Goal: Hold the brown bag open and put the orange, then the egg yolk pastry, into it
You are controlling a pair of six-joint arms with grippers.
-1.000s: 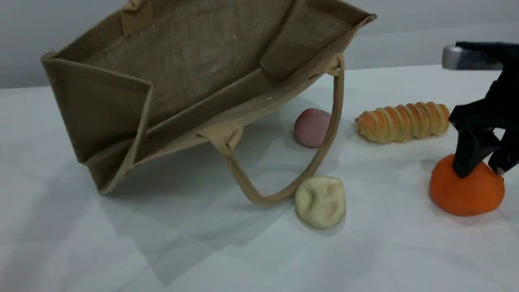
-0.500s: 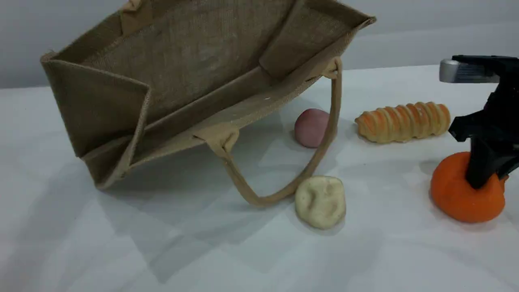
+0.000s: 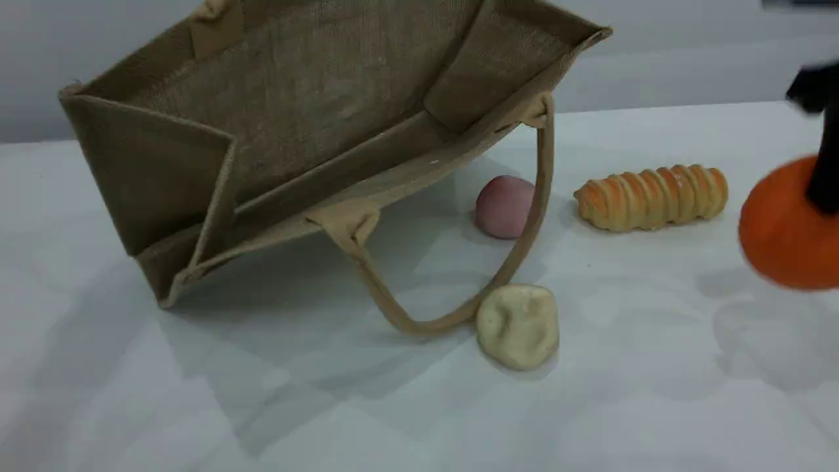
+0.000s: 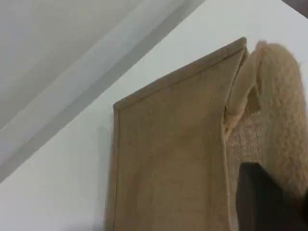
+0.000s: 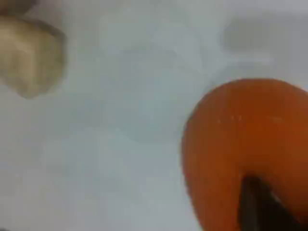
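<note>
Scene view: orange (image 3: 783,229) lifted (blurred).

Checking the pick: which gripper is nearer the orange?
Right. The right gripper is shut on the orange, holding it clear of the table. The left gripper is away at the bag, shut on its upper handle.

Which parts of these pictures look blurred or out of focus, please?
Scene view: the orange and right claw are motion-smeared; the brown bag is sharp. Right wrist view: soft throughout, egg yolk pastry fuzzy. Left wrist view: the handle is blurred.
</note>
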